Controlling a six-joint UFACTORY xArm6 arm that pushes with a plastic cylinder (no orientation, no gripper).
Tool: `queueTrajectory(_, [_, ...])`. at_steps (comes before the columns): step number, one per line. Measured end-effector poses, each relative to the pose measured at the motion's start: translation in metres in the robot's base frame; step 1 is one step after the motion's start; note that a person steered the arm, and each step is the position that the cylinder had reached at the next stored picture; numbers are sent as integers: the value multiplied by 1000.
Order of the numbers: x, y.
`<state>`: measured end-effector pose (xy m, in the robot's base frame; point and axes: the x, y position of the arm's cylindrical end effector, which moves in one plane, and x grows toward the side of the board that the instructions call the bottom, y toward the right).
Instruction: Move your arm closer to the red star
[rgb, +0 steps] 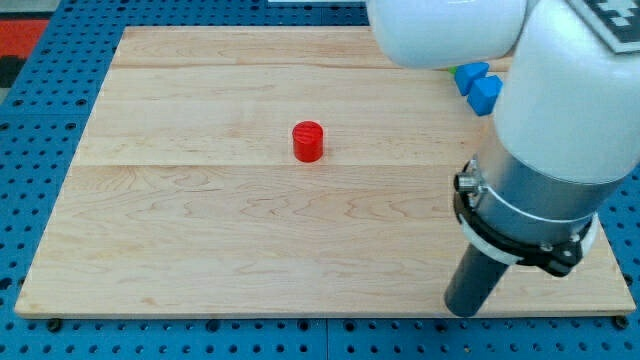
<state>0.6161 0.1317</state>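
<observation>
My tip (466, 308) sits near the board's (200, 250) bottom edge at the view's lower right; it's the end of a dark rod, no jaws to open or close, holding nothing, touching no block; my arm's white and grey body (560, 120) fills the view's upper right above it.

Red block (308, 141) stands alone near the board's centre, slightly toward the top; well apart from my tip, up and to the view's left of it. It looks like a short cylinder from here; can't make out star points at this res.

Blue blocks (480, 86) sit at the top right of the board, just beside the arm body and partly hidden by it; shape unclear; a sliver of green (455, 70) shows at their left, too small to tell what it is.

Board is pale wood on a blue pegboard (40, 120).
</observation>
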Motion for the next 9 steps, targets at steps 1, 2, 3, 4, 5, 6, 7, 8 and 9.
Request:
queueTrajectory(1, [3,15])
queueTrajectory(2, [3,27])
queueTrajectory(3, [3,40])
queueTrajectory(4, [3,50])
queueTrajectory(5, [1,110])
queueTrajectory(6, [-32,148])
queueTrajectory(7, [-74,150])
queueTrajectory(8, [-99,165])
queueTrajectory(9, [-152,154])
